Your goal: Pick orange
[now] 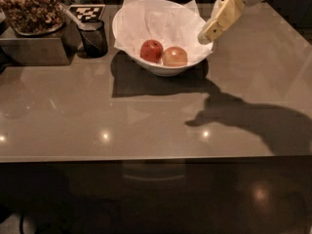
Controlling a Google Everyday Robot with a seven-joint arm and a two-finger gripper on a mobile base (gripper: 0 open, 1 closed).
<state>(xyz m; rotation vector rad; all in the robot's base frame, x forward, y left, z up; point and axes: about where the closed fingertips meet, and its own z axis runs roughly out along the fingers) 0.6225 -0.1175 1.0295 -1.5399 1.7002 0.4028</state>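
Pale orange-tan orange (pixel 175 56) in white paper-lined bowl (pixel 163 71), just beside red apple (pixel 151 50). Hand (pixel 206 34) over bowl's right rim, apart from orange; opening: fully open. Judged mid-approach; grasp, lift not yet done.

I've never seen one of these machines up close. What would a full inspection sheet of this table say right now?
Surface: grey glossy table, with light spots reflected and the arm's shadow across its right part.
Job's things: the orange lies in the paper-lined white bowl, right beside a red fruit.
Clutter: a black cup with a utensil in it; a checkered card; a metal box topped with brown snacks.
Grippers: the claw hangs over the bowl's right rim, angled down toward the fruit, with nothing seen in it.
Cables: nothing seen.
Surroundings: dark beyond the table edges; nothing to tell apart.
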